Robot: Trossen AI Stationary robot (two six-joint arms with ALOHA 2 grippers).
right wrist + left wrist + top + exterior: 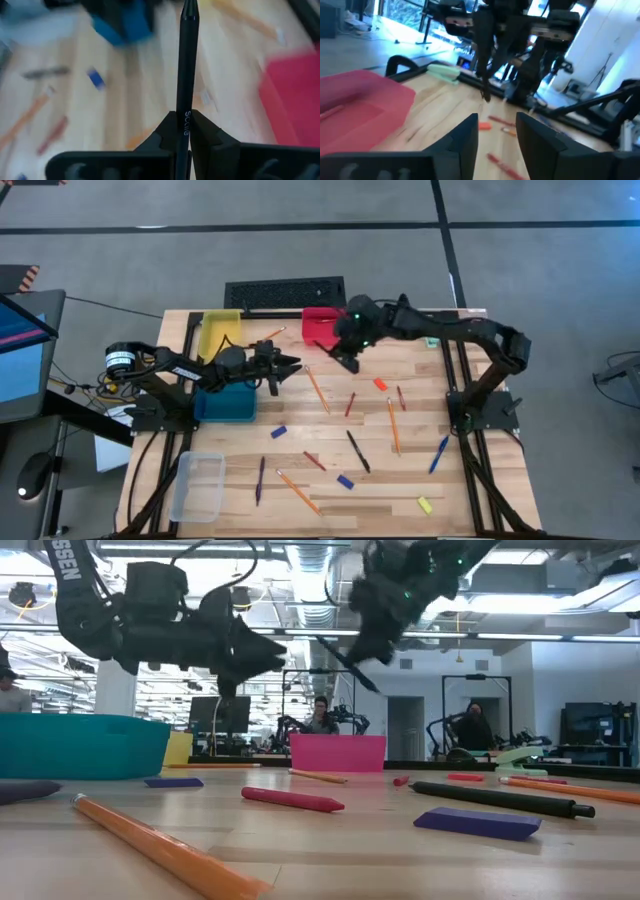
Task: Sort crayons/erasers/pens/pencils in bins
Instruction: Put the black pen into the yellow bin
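Currently, most of the sorting remains to be done, judged from how many items still lie loose on the wooden table (pixel 420 480). Nearest the front edge lie a yellow eraser (pixel 424 504), a blue eraser (pixel 345 481), a long orange pencil (pixel 298 491) and a purple pen (pixel 260 480), with the clear bin (pixel 199 485) at the front left corner showing no visible contents. Across the middle lie a black pen (pixel 357 451), a blue pen (pixel 438 454), another orange pencil (pixel 393 426), a dark-red crayon (pixel 350 404) and a second blue eraser (pixel 279 432). Farther back, an orange-red eraser (pixel 380 383) lies near the right arm. The left gripper (pixel 496 134) hovers above the table just beside the teal bin (pixel 228 402), its fingers parted with nothing between them. The right gripper (pixel 186 131) is clamped on a black pen (pixel 187 60) and hangs in the air just beside the red bin (pixel 318 322), so this pen is not yet deposited. The yellow bin (pixel 220 332) stands at the back left. What the coloured bins already contain cannot be told from these views.
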